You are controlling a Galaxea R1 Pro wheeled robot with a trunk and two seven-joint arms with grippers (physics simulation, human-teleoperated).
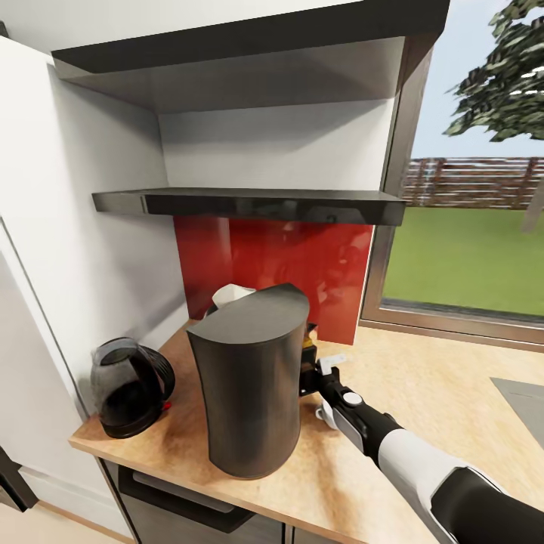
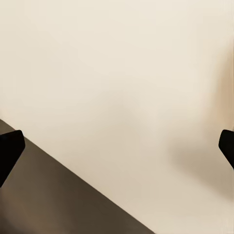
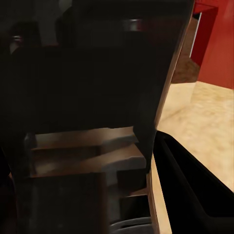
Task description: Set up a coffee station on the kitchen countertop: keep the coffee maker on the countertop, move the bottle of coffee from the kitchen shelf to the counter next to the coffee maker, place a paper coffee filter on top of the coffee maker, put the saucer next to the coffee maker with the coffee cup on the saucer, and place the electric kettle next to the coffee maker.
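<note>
Coffee-station pieces are gathering at the near corner of the table (image 1: 423, 393). Going left to right in the head view: the electric kettle (image 1: 128, 385) stands upright at the left edge, close beside the coffee maker (image 1: 249, 385), the charcoal tower in the middle. A small white shape (image 1: 230, 293) peeks over the tower's far side — possibly the paper coffee filter or the cup, I cannot tell which. Just right of the tower, a yellow-orange bit (image 1: 308, 341) shows tucked against its side, likely the cap of the bottle of coffee; its dark body is hidden. The right gripper (image 1: 317, 366) reaches in at that spot, its arm coming from the lower right. Above, the kitchen shelf (image 1: 249, 200) looks bare along its visible top.

The right wrist view is pressed close to the coffee maker's dark body, with one black finger (image 3: 195, 185) over the wood surface; I cannot tell whether these jaws are parted or clamped on the bottle. The left gripper (image 2: 117, 146) faces a plain pale surface, its jaws spread wide and holding nothing.

Judging by this, the step in hand is setting the bottle down beside the coffee maker. The next move would call for letting go cleanly and drawing the arm back without nudging the tower — clearance looks tight.
</note>
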